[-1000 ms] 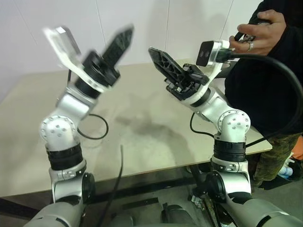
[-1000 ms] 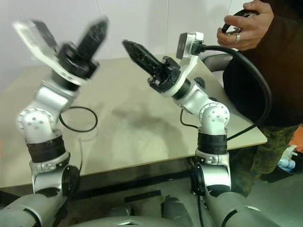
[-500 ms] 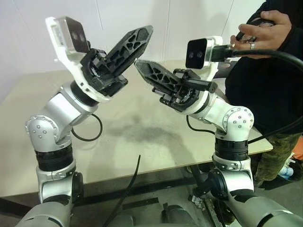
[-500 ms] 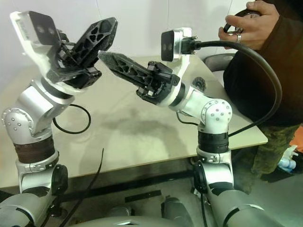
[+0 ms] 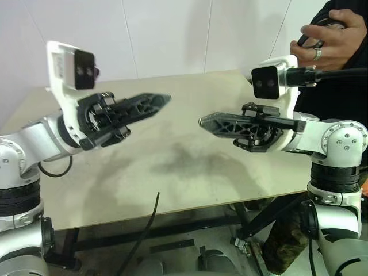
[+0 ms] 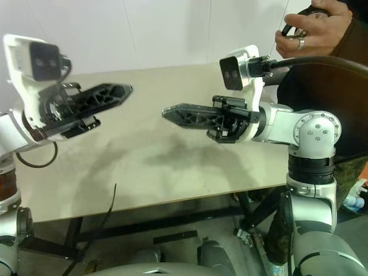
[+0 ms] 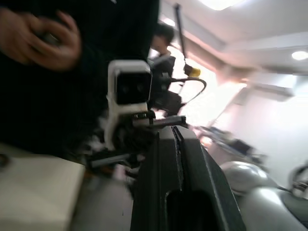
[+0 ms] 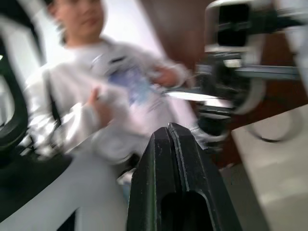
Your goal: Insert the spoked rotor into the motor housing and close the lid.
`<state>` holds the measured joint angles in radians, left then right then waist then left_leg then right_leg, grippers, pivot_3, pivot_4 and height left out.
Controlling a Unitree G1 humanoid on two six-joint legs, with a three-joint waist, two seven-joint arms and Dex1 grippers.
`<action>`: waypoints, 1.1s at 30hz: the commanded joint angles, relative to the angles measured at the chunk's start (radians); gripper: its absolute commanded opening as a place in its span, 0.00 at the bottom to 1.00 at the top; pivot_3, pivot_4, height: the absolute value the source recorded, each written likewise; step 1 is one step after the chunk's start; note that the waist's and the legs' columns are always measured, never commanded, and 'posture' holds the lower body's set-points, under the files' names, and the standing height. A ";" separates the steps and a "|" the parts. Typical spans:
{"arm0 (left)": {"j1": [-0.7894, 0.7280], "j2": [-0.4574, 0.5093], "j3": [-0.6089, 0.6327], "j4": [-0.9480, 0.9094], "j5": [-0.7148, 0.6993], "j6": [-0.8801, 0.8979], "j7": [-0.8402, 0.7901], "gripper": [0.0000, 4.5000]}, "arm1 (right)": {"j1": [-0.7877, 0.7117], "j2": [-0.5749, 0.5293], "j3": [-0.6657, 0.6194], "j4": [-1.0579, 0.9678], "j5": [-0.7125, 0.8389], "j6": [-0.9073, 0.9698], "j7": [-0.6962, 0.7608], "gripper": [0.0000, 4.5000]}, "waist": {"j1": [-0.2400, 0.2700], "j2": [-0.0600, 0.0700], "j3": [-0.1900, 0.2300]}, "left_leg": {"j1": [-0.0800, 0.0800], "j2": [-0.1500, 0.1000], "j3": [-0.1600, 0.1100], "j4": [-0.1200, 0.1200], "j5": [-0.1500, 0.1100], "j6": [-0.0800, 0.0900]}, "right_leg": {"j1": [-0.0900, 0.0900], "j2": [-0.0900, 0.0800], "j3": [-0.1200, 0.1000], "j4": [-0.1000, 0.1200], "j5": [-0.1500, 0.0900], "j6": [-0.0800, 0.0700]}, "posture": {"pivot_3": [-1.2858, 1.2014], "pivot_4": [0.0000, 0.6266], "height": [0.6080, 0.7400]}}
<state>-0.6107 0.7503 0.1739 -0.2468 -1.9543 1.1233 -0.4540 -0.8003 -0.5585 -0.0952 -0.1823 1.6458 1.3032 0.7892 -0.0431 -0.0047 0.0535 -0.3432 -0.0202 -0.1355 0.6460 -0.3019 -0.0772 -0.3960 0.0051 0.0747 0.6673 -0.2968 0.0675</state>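
Both arms hang level over the beige table [image 5: 190, 167], tips facing each other with a gap between them. The left gripper [image 5: 164, 99] and the right gripper [image 5: 202, 121] each have their two black fingers pressed together, holding nothing. Where the rotor, housing and lid are cannot be told; a person's hand [image 5: 328, 34] holds a small dark object beside the right arm.

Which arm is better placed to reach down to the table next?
Left, narrowly: left gripper and right gripper both hang shut above the table, but a person's hand is close by the right arm's cable.
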 commanded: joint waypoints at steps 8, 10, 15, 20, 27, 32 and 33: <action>-0.048 0.033 -0.094 0.084 0.024 0.074 -0.054 0.01 | -0.007 -0.040 0.160 -0.052 -0.325 -0.086 0.238 0.00 | 0.001 0.000 0.001 | -0.004 0.000 0.000 0.001 0.000 0.000 | -0.004 0.000 0.000 -0.001 0.000 0.000 | 0.52 0.00 1.00; -0.059 0.024 -0.105 0.084 0.022 0.075 -0.056 0.01 | -0.024 -0.020 0.167 -0.044 -0.339 -0.094 0.256 0.00 | 0.001 0.000 0.001 | -0.005 0.000 0.000 0.001 0.000 0.000 | -0.004 0.000 0.000 -0.001 0.000 0.001 | 0.52 0.00 1.00; -0.067 0.010 -0.113 0.085 0.083 0.048 -0.031 0.01 | -0.026 0.021 0.186 -0.013 -0.434 -0.143 0.259 0.00 | 0.001 0.000 0.001 | -0.013 0.001 -0.003 0.002 0.000 0.000 | -0.012 -0.002 0.000 0.000 0.001 0.000 | 0.52 0.00 1.00; -0.063 0.012 -0.099 0.060 0.269 0.043 -0.106 0.01 | -0.045 0.067 0.192 0.026 -0.547 -0.218 0.244 0.00 | 0.001 0.000 0.001 | -0.013 0.000 -0.003 0.002 0.000 -0.001 | -0.013 -0.002 0.000 0.000 0.001 0.000 | 0.52 0.00 1.00; -0.010 0.064 -0.037 0.030 0.254 0.086 -0.182 0.01 | -0.069 0.024 0.210 0.061 -0.636 -0.235 0.335 0.00 | 0.000 0.000 0.001 | -0.013 0.000 -0.002 0.001 0.000 -0.001 | -0.013 -0.002 0.000 -0.001 0.001 0.000 | 0.52 0.00 1.00; 0.012 0.118 0.013 0.022 0.189 0.091 -0.169 0.01 | -0.061 -0.009 0.203 0.068 -0.633 -0.213 0.383 0.00 | 0.001 0.000 0.001 | -0.013 0.001 -0.003 0.002 0.000 0.000 | -0.012 -0.003 0.000 0.000 0.001 0.000 | 0.52 0.00 1.00; 0.027 0.130 0.021 0.011 0.187 0.095 -0.173 0.01 | -0.056 -0.016 0.203 0.064 -0.631 -0.208 0.392 0.00 | 0.000 0.000 0.001 | -0.013 0.000 -0.003 0.002 0.000 0.000 | -0.012 -0.003 0.000 0.000 0.001 0.000 | 0.52 0.00 1.00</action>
<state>-0.5930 0.8598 0.1562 -0.2062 -1.7397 1.2140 -0.6153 -0.8395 -0.5598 0.1393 -0.1052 1.0010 1.0872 1.1559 -0.0430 -0.0044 0.0543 -0.3561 -0.0199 -0.1385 0.6479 -0.3022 -0.0771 -0.4082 0.0018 0.0748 0.6669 -0.2961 0.0678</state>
